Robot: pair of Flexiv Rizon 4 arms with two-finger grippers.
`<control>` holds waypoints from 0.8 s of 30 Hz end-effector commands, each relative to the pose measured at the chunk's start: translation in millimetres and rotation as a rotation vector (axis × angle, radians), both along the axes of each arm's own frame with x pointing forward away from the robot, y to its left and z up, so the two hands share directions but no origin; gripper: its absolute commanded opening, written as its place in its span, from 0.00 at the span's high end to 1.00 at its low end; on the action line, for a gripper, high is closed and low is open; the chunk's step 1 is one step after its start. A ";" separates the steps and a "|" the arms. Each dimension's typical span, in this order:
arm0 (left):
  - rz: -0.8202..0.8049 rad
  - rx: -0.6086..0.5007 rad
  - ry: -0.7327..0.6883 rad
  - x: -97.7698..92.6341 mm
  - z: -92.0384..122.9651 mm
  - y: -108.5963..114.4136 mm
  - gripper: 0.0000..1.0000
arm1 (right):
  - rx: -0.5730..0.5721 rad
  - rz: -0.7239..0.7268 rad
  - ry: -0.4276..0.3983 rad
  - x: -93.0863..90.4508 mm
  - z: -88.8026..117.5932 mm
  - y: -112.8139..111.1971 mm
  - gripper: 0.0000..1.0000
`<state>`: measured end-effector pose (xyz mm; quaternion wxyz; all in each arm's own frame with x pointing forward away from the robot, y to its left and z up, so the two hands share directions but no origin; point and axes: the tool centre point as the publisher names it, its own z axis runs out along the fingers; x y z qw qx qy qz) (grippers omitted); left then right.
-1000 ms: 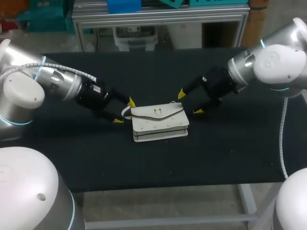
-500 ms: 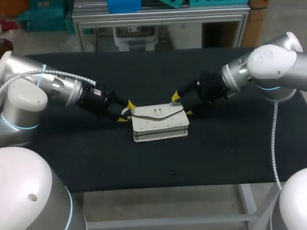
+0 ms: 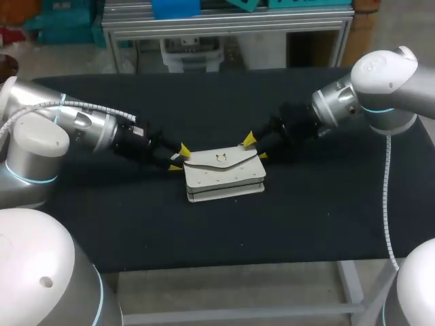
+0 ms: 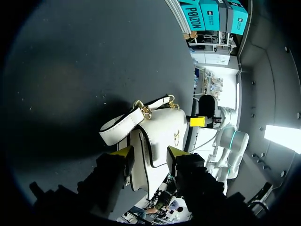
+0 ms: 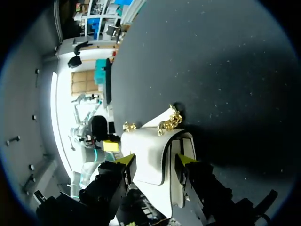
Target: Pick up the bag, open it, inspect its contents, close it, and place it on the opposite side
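A white flap bag [image 3: 224, 178] with a gold clasp lies flat at the middle of the black table. In the left wrist view the bag [image 4: 160, 141] has its white strap [image 4: 123, 126] looped ahead of my fingers. My left gripper [image 3: 180, 157] is at the bag's left end, and in its own view the left gripper [image 4: 149, 153] has both yellow tips pressed on that end. My right gripper [image 3: 255, 147] sits at the back right corner. There the right gripper [image 5: 155, 160] straddles the bag [image 5: 146, 155], partly open, and firm contact does not show.
The black tabletop [image 3: 306, 217] holds nothing else. Bare cloth stretches to both sides of the bag and in front of it. The table's front edge [image 3: 231, 263] runs below the bag.
Both grippers have narrowed around the bag's ends. The right arm has come in towards the bag's back right corner. The bag has shifted slightly left.
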<state>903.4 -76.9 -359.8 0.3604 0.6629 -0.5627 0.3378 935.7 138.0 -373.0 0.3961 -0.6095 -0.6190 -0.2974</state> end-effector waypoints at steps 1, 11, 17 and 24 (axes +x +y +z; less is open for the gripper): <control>-0.001 -0.008 0.003 0.3 -3.0 -1.3 0.53 | 0.001 0.024 0.007 -3.7 2.6 -0.9 0.44; -0.015 -0.032 0.046 -10.1 3.1 -6.1 0.55 | 0.016 0.031 -0.005 -16.6 2.7 -1.5 0.44; -0.016 -0.026 0.051 -19.2 1.9 -9.8 0.53 | 0.007 0.031 -0.017 -22.2 4.1 -1.8 0.42; -0.016 -0.028 0.059 -12.8 -9.6 -20.8 0.53 | 0.012 0.017 -0.008 -24.1 -4.7 -0.8 0.41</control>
